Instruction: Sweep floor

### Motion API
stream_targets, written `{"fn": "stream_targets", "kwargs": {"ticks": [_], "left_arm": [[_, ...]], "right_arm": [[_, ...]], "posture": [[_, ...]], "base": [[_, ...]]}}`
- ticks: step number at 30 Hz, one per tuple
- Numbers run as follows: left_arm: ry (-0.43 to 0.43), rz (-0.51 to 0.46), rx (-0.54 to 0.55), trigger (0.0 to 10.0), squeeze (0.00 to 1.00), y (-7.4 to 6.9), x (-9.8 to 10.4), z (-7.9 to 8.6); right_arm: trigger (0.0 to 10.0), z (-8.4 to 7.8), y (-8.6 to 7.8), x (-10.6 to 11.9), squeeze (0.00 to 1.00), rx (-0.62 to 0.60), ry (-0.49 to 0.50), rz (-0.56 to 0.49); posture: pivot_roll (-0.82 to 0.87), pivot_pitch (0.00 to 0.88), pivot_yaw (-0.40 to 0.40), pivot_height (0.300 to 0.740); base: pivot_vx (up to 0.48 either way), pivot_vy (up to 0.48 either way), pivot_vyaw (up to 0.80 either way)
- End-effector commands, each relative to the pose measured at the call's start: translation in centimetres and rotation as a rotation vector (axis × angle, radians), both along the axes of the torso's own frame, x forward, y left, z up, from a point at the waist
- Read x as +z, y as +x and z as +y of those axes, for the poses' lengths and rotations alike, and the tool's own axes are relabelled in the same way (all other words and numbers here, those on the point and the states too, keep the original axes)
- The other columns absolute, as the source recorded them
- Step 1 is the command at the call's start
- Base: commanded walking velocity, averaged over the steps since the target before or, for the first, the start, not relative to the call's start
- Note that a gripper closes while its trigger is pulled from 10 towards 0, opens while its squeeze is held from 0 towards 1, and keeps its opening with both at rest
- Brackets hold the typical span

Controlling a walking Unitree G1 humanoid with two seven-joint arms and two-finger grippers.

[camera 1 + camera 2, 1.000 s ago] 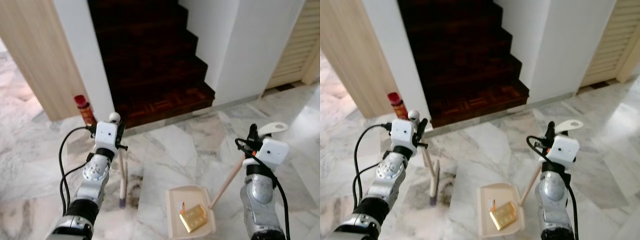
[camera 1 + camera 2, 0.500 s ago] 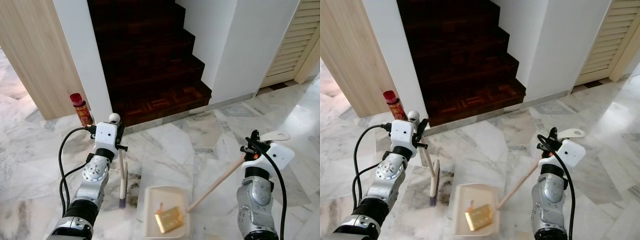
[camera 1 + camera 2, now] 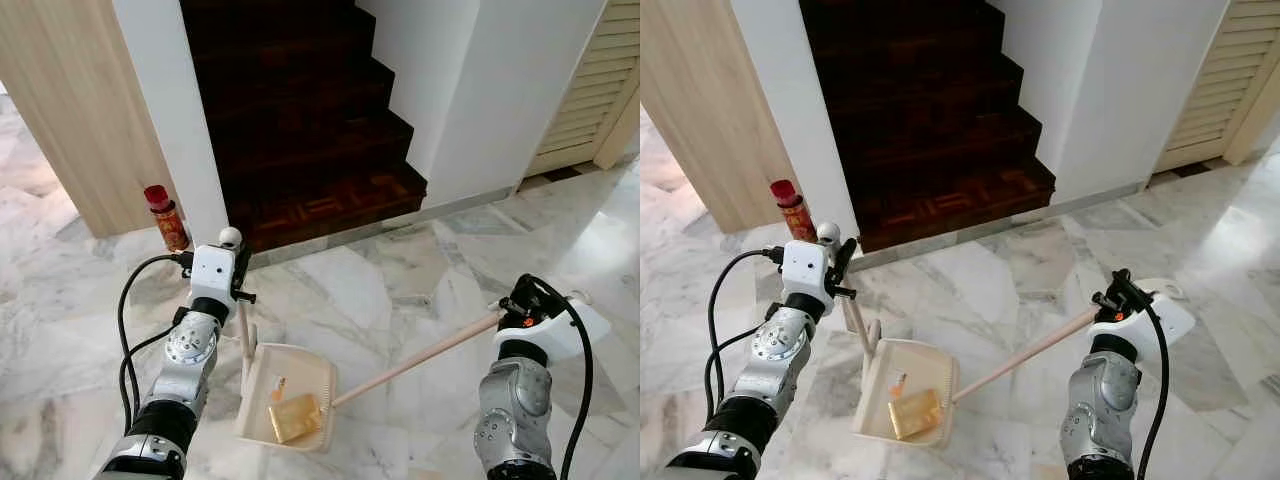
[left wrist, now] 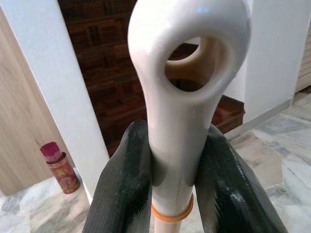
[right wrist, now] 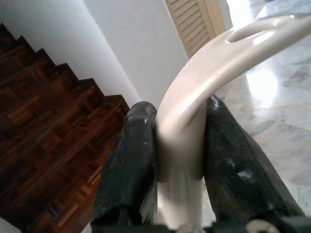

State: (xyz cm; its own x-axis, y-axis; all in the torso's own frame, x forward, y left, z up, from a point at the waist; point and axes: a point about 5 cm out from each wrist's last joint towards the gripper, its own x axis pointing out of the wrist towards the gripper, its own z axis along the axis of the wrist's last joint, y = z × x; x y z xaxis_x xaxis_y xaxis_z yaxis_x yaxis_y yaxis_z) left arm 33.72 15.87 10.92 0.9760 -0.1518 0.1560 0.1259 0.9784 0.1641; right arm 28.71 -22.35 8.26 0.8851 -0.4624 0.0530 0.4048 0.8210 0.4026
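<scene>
Now left gripper (image 4: pixel 175 194) clamped on upright broom handle (image 4: pixel 180 126), right gripper (image 5: pixel 180 165) gripping dustpan handle (image 3: pixel 420 355), dustpan (image 3: pixel 255 400) on marble floor (image 3: pixel 400 280) against broom, possibly a gold wrapper (image 3: pixel 293 418) inside.

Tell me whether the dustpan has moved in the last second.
Yes. The dustpan has slid toward the robot's left, ending right beside the broom in the left gripper; judged against the stairs.
</scene>
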Motion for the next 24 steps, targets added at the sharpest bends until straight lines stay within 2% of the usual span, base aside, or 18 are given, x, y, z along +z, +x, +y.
{"fn": "stream_targets", "kwargs": {"ticks": [1, 8, 21, 24], "left_arm": [[0.018, -0.047, -0.011, 10.0, 0.0, 0.08, 1.0, -0.11], [0.042, -0.059, -0.03, 10.0, 0.0, 0.02, 1.15, -0.45], [0.018, -0.052, -0.024, 10.0, 0.0, 0.03, 1.24, -0.44], [0.018, -0.049, -0.022, 10.0, 0.0, 0.03, 1.23, -0.4]], "right_arm": [[10.0, -0.19, 0.36, 1.2, 0.0, 0.001, -0.027, -0.041], [10.0, 0.17, 0.65, 1.39, 0.0, 0.021, -0.049, -0.043], [10.0, 0.16, 0.63, 1.48, 0.0, 0.021, -0.078, -0.038], [10.0, 0.14, 0.63, 1.56, 0.0, 0.022, -0.105, -0.033]], "posture": [[0.07, 0.0, 0.005, 0.74], [0.08, 0.011, 0.007, 0.74], [0.08, 0.027, 0.008, 0.74], [0.08, 0.03, 0.008, 0.74]], "base": [[0.0, 0.0, 0.0], [0.0, 0.0, 0.0], [0.0, 0.0, 0.0], [0.0, 0.0, 0.7]]}}
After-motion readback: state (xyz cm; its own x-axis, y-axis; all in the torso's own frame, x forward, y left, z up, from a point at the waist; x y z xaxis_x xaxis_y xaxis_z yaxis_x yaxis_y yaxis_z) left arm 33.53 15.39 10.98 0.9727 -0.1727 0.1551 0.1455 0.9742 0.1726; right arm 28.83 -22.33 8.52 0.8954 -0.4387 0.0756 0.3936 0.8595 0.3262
